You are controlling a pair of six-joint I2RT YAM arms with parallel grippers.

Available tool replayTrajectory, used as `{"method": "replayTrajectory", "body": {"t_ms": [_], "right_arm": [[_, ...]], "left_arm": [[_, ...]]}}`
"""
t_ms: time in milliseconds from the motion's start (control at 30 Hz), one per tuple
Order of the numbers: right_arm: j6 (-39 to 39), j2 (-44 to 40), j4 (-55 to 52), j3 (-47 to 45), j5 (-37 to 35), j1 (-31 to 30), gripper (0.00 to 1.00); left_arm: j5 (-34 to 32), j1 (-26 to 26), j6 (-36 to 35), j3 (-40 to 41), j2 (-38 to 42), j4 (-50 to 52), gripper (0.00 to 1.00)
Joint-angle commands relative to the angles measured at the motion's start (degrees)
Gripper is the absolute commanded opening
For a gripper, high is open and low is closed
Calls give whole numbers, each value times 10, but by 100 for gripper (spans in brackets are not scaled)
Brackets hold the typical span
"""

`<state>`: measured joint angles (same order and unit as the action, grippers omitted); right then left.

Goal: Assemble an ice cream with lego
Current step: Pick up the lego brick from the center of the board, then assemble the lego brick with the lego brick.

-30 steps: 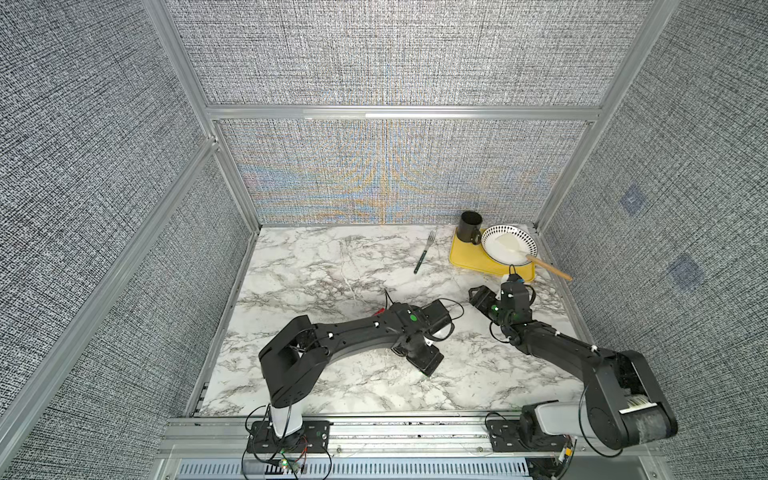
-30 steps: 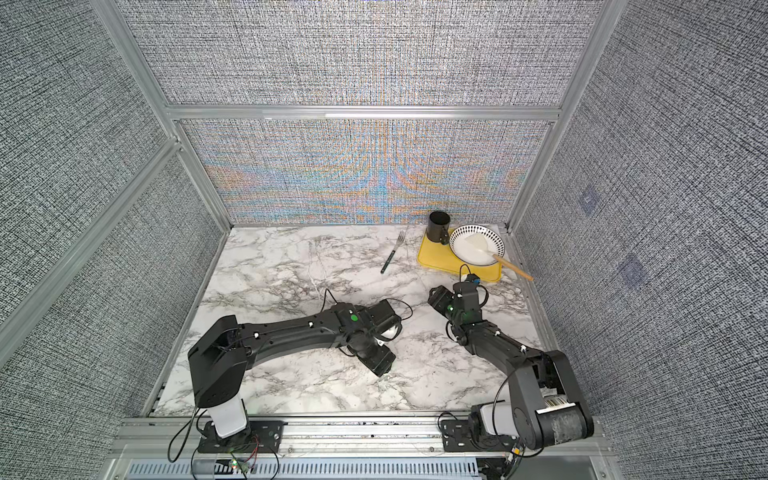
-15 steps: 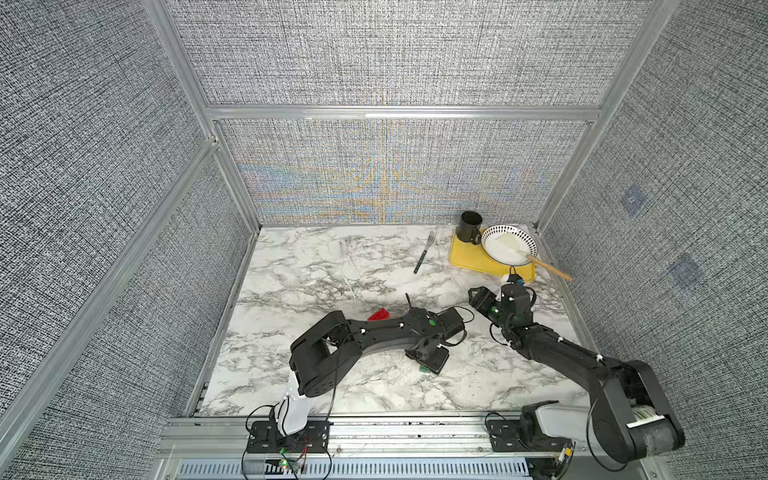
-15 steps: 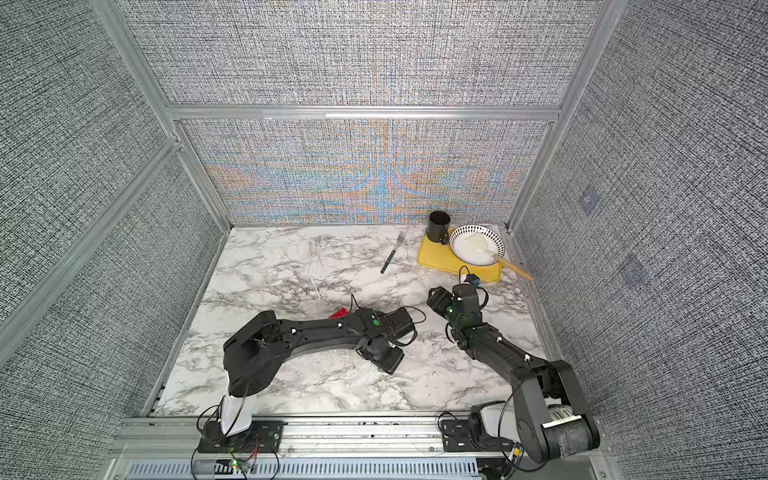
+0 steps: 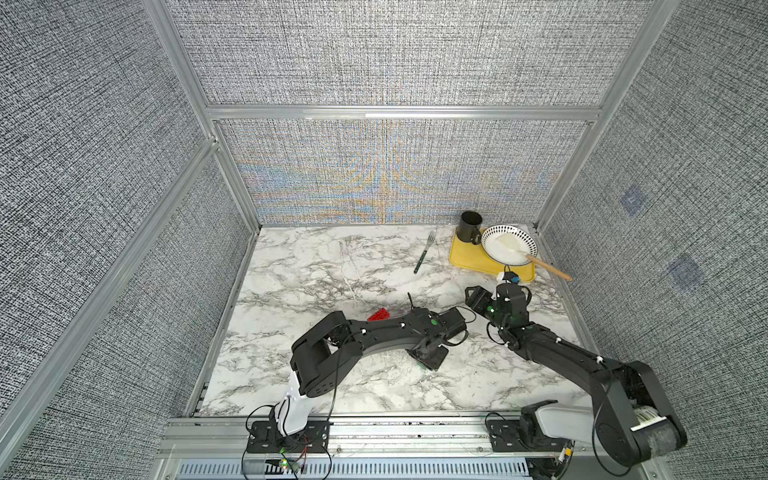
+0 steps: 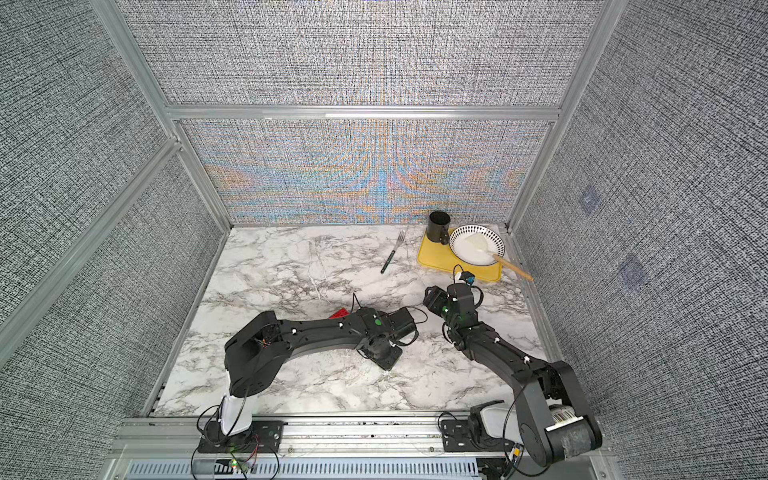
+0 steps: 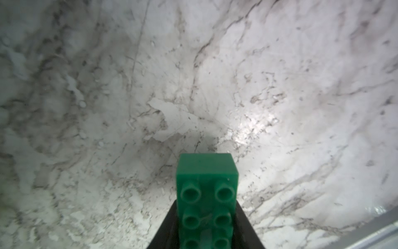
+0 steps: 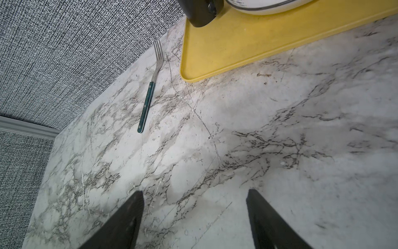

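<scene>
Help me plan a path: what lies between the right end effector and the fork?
Bare marble tabletop only, from right end effector to fork, in the right wrist view.

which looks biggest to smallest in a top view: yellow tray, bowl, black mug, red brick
1. yellow tray, even though the bowl and mug cover part of it
2. bowl
3. black mug
4. red brick, clearly the smallest

No words or numbers can be read anywhere. A small white sticker (image 5: 645,424) (image 6: 564,415) with black bar stripes sits on the big round joint of the right arm (image 5: 552,353). It shows in both top views but is too small to read.
</scene>
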<state>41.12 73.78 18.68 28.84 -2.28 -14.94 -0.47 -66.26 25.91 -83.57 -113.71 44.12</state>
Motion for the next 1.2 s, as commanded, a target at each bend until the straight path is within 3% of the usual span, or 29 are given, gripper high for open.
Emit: {"method": "replayTrajectory", "body": {"t_ms": [0,167,433,767,933,1167], "right_arm": [[-16,5,13,7,0,-7,77],[-39,37,40,25,55,-27,77],[-76,101,59,68,129,-75,77],[-34,248,191,130,452,-103,76],[-54,277,162,163,472,-133,77],[-29,318,186,187,511,-144,83]], "left_arm": [[-12,0,-72,-11,41,30,2],[0,23,-163,-33,102,112,2],[24,134,-244,-51,145,213,2],[-16,203,-305,-113,67,260,2],[3,241,-294,-96,82,236,2],[35,249,-281,-48,96,194,2]]}}
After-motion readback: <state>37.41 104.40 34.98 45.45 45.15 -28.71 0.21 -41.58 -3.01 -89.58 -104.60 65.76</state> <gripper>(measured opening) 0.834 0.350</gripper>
